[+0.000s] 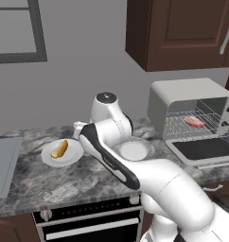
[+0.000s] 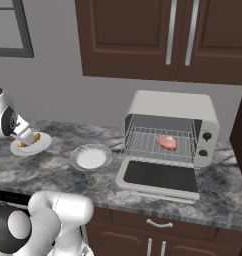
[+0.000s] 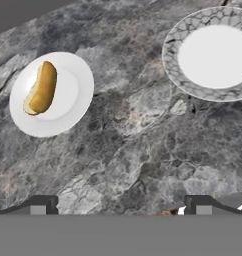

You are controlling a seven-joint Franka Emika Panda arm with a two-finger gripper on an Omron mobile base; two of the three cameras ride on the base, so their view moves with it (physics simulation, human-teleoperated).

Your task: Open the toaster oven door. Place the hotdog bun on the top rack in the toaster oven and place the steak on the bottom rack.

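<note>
door (image 2: 160, 176): already flopped open
steak (image 2: 166, 142): in the oven (image 2: 185, 107), on a rack
bun (image 3: 41, 87): not loaded yet, on its plate (image 3: 68, 112), up-left of the claw
claw (image 3: 120, 207): wide open, empty

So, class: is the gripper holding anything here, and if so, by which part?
Nothing is held. The gripper is open above the counter, and the hotdog bun lies untouched on its white plate.
</note>
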